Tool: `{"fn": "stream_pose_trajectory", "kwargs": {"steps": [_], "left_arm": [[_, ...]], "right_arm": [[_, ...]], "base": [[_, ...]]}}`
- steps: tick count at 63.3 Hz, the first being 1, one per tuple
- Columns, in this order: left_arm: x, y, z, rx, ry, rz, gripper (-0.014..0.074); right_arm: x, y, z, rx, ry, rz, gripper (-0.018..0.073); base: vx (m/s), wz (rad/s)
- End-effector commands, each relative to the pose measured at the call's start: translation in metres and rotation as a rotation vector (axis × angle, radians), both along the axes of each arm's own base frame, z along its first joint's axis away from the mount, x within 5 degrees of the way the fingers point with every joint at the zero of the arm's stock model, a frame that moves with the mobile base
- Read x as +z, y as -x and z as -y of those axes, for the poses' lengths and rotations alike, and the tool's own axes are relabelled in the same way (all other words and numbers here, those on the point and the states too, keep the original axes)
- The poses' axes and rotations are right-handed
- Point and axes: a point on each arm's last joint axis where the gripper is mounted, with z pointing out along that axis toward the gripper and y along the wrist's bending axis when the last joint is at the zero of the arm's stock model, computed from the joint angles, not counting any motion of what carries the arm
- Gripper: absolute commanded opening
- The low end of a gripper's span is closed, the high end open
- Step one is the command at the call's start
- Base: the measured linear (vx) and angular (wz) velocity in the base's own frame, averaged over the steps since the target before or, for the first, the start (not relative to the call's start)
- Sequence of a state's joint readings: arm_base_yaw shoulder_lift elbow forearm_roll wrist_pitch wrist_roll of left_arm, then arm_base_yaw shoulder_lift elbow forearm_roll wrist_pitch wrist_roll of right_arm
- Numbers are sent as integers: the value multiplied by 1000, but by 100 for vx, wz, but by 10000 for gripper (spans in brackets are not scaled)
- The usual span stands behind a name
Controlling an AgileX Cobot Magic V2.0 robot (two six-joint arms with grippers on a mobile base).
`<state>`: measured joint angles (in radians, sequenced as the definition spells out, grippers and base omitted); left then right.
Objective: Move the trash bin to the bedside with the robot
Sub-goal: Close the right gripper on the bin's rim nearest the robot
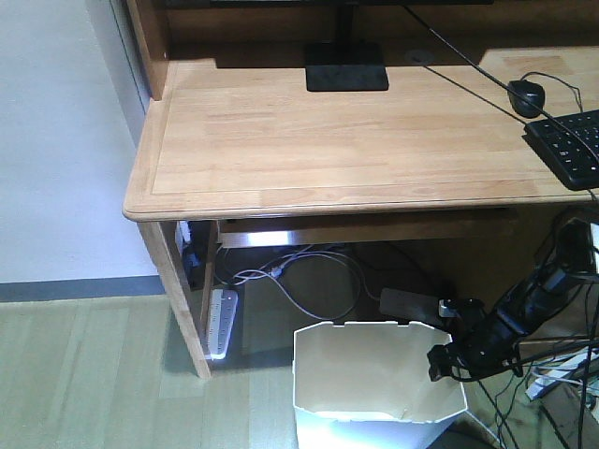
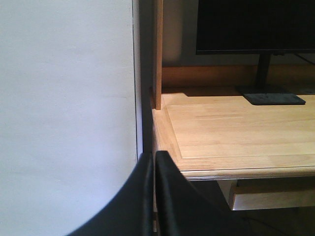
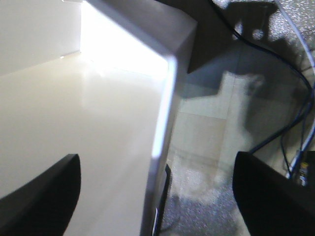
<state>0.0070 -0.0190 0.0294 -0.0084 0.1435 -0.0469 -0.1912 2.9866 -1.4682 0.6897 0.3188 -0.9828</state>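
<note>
The white trash bin (image 1: 374, 374) stands on the floor in front of the desk, at the bottom of the front view, its mouth facing up. My right gripper (image 1: 445, 361) is at the bin's right rim. In the right wrist view the right gripper (image 3: 156, 167) is open and straddles the bin's wall (image 3: 160, 123), with one finger inside the bin and the other outside over the floor. The left gripper (image 2: 153, 156) is shut on nothing, held up facing the desk's left corner and the white wall. The bedside is out of view.
A light wooden desk (image 1: 356, 131) carries a monitor base (image 1: 346, 67), a mouse (image 1: 527, 96) and a keyboard (image 1: 571, 145). Under it lie a power strip (image 1: 223, 323) and loose cables (image 1: 299, 281). The desk leg (image 1: 182, 299) stands left of the bin. More cables (image 3: 295, 137) run right of the bin.
</note>
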Motion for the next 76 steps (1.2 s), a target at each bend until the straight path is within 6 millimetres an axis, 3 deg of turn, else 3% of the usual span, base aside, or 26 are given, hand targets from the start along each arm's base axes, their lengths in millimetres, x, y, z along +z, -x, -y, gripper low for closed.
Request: {"fn": "stream_pose_trajectory", "kwargs": {"steps": [1,10,15,23,32,54,76], "left_arm": [[-3,-1,0,-2,17,54,-6],[-3,-1,0,-2,17,54,-6],[-3,-1,0,-2,17,54,-6],[-3,-1,0,-2,17,54,-6],[-3,-1,0,-2,17,54,-6],[-3,-1,0,-2,17,54,-6],[-3,-1,0,-2,17,54,-6]], "right_arm": [[11,-21,3,-4,-25,55,590],[2,-24,2,-8,-46,52,554],[1,-26,2,-14,-51,53,492],[1,-27,1,-31,-54,55,288],[2,-25,0,-29,-70,43,-15],[10,-28,-6,-24,-146,40,-10],[37,-29,-14,-28,-223,122,-7]], "base": [[0,0],[0,0],[0,0],[0,0],[0,0],[0,0],[0,0]]}}
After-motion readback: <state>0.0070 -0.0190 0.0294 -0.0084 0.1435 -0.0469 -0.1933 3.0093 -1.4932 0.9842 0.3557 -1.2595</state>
